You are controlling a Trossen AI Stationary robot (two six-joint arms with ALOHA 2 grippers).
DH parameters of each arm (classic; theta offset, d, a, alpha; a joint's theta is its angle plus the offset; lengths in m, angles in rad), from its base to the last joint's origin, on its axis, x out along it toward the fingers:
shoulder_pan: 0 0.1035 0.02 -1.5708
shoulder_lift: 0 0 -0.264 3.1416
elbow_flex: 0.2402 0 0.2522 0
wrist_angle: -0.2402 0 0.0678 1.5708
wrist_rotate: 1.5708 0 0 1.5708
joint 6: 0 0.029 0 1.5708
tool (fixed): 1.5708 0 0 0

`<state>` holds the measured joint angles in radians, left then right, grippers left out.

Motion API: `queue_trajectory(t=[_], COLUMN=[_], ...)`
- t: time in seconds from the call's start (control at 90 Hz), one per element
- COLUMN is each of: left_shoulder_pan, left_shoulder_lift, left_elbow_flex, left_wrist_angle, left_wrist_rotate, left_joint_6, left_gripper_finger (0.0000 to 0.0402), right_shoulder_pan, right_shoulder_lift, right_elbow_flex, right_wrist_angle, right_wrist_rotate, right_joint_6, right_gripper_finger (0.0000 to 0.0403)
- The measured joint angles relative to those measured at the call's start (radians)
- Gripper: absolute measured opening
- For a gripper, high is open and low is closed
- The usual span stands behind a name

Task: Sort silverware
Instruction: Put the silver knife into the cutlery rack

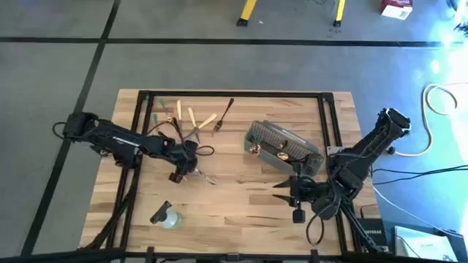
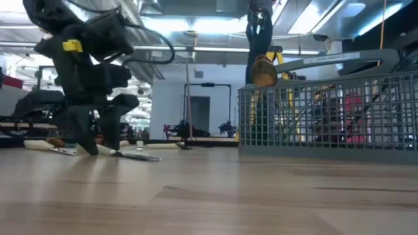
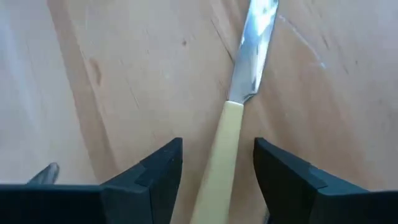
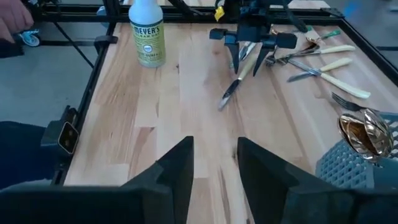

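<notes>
From above, the left gripper (image 1: 191,165) sits over a cream-handled knife (image 1: 202,175), left of the mesh basket (image 1: 284,147). Its wrist view shows fingers (image 3: 163,171) apart — straddling the handle. The right gripper (image 1: 284,191) waits below the basket, fingers apart.

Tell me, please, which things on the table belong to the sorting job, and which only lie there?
For the job:
- knife, cream handle, between the open fingers of the left gripper
- loose utensils at the table's far left
- mesh basket, a gold utensil in it

Only lying there:
- spray bottle, near edge
</notes>
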<state>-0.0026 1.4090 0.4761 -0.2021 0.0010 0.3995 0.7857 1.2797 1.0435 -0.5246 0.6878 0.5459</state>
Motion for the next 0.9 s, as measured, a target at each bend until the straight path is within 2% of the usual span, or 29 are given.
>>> queue_trajectory(t=[0.167, 0.311, 0.656, 0.9], left_shoulder_pan=[0.009, 0.011, 0.009, 0.008], left_shoulder_lift=[0.000, 0.005, 0.016, 0.031], left_elbow_flex=[-0.028, -0.066, -0.134, -0.163], left_wrist_angle=[0.059, 0.179, 0.319, 0.427], left_wrist_rotate=[0.045, 0.091, 0.147, 0.152], left_joint_6=[0.020, 0.020, -0.007, -0.030], left_gripper_finger=[0.0182, 0.0175, 0.0071, 0.0042], right_shoulder_pan=[-0.023, -0.023, -0.020, -0.020], right_shoulder_lift=[0.000, 0.000, 0.000, 0.000], right_elbow_flex=[0.000, 0.000, 0.000, 0.000], right_wrist_angle=[0.001, 0.000, 0.001, 0.001], right_wrist_rotate=[-0.026, -0.026, -0.026, -0.026], right_joint_6=[-0.009, -0.027, -0.028, -0.030], right_gripper_finger=[0.0108, 0.0108, 0.0108, 0.0108])
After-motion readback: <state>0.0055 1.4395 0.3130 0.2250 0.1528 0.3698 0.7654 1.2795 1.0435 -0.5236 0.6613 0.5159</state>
